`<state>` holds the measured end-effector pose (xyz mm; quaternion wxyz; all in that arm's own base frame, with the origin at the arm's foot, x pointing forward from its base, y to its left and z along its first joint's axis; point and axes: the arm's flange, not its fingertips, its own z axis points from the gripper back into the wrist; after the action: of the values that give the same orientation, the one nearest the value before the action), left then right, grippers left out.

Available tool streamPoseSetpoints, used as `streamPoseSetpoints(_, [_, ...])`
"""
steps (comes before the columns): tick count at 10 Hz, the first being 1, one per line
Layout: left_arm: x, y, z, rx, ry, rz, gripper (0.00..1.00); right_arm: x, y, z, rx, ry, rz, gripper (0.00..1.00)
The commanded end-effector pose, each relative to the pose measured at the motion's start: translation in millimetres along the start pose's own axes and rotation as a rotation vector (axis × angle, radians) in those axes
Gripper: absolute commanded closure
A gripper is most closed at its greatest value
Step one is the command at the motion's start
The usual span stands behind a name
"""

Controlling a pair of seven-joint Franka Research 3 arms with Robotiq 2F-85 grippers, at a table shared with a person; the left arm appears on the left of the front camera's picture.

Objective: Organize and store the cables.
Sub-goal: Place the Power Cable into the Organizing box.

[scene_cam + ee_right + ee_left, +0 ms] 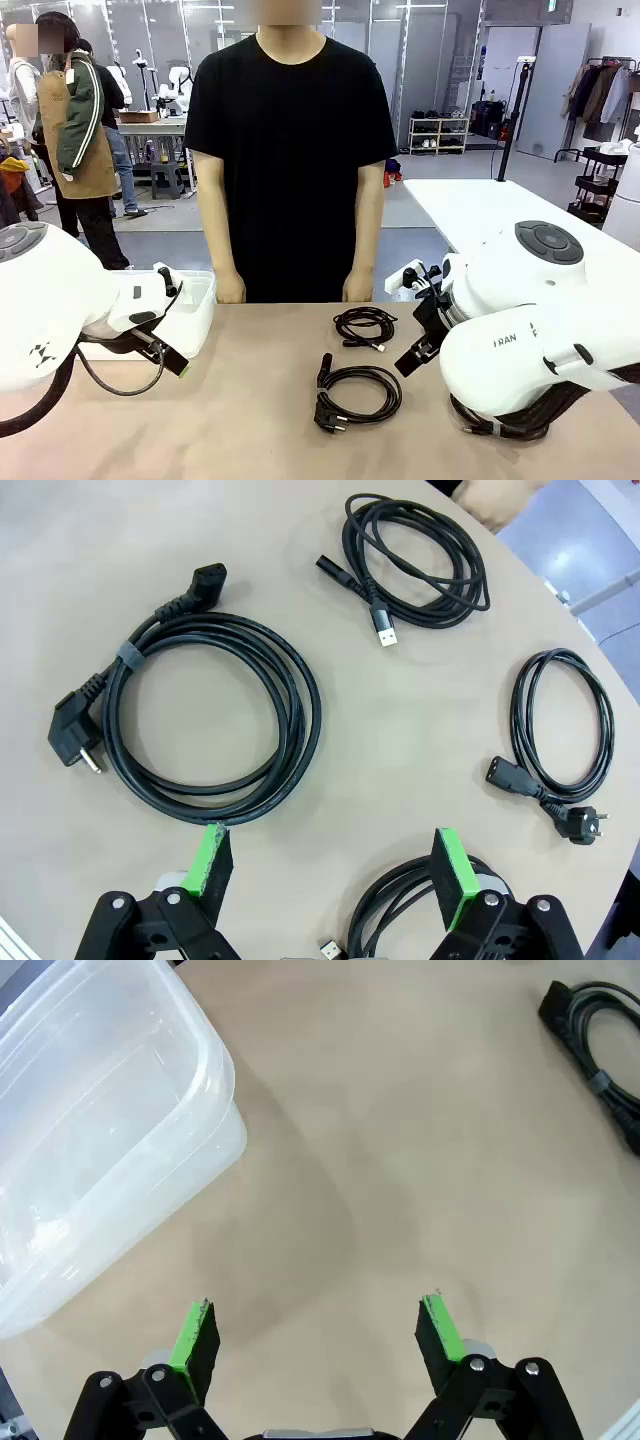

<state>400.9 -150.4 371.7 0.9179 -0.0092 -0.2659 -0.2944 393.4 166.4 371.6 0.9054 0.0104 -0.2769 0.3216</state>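
Several black coiled cables lie on the tan table. A thick power cable (pixel 358 392) (pixel 210 720) with black plugs lies in the middle. Farther off is a thinner USB cable (pixel 364 325) (pixel 420 565). A small power cable (pixel 560 730) lies to one side. Another coil (pixel 500 420) (pixel 400 910) sits under the right arm. My right gripper (pixel 410 320) (pixel 330 865) hangs open above the table just short of the thick cable, holding nothing. My left gripper (pixel 175 322) (pixel 320 1330) is open over bare table beside a clear plastic bin (pixel 200 320) (pixel 205 1055). Part of the thick cable (pixel 600 1050) shows at the left wrist view's corner.
A person in a black shirt stands at the far edge, with hands (pixel 230 288) hanging by the table near the USB cable. The bin has nothing in it. Bare tabletop (pixel 260 400) lies between the bin and the cables.
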Motion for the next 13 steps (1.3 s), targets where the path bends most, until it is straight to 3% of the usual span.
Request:
streamPoseSetpoints(1, [0.1,-0.2,0.0,0.0,0.0,0.0,0.0,0.0,0.0,0.0,0.0,0.0,0.0,0.0])
streamPoseSetpoints(10, [0.4,-1.3,0.0,0.0,0.0,-0.003,0.0,0.0,0.1,0.0,0.0,0.0,0.002,0.0])
streamPoseSetpoints(11, [7.2,11.7,20.4,-0.059,-0.055,-0.081,0.0,9.1,-24.9,24.7,-0.023,-0.038,0.054,0.0])
streamPoseSetpoints(13, [13.6,43.3,56.1,-0.167,0.002,-0.2,0.0,15.7,-62.9,61.0,0.052,-0.021,0.121,0.0])
